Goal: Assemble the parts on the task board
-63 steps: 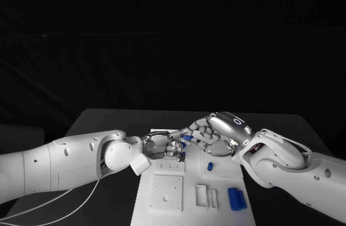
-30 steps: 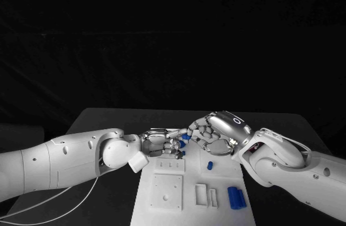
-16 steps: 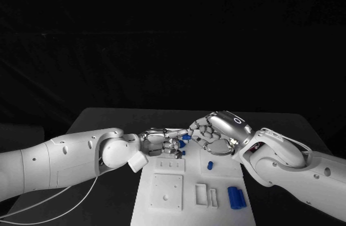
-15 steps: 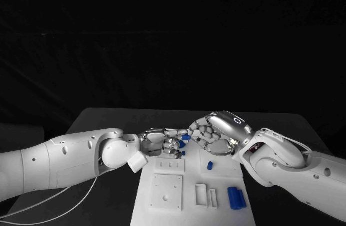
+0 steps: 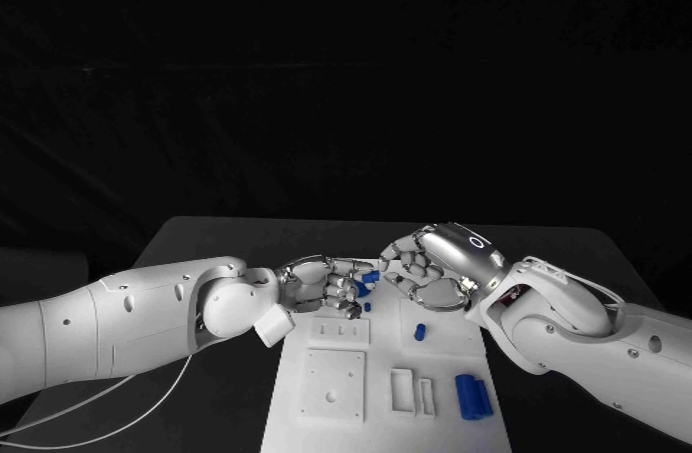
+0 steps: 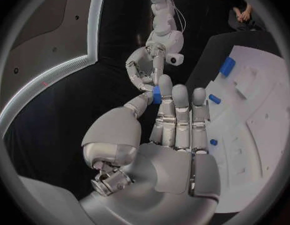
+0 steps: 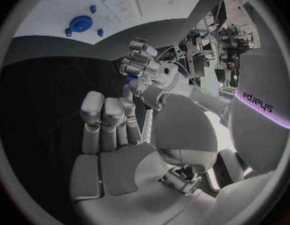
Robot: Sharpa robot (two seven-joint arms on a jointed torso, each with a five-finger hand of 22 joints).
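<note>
Above the far end of the white task board (image 5: 335, 393), my two hands face each other fingertip to fingertip. Between them is a small blue part (image 5: 371, 275). My left hand (image 5: 323, 285) pinches that blue part (image 6: 156, 95) between thumb and a finger. My right hand (image 5: 427, 273) reaches toward it from the other side, fingertips just off the part (image 7: 131, 79), its other fingers curled in. A small blue peg (image 5: 418, 332) lies on the board, and a large blue cylinder (image 5: 472, 395) lies near the board's right edge.
The board (image 6: 260, 115) carries raised white blocks and slots (image 5: 413, 391) and a square plate with holes (image 5: 336, 383). Black table (image 5: 216, 243) surrounds it. A thin cable (image 5: 130, 413) trails under my left arm.
My left hand has barely moved and its fingers are still on the blue part near the right hand's fingertips. The right hand has barely moved.
</note>
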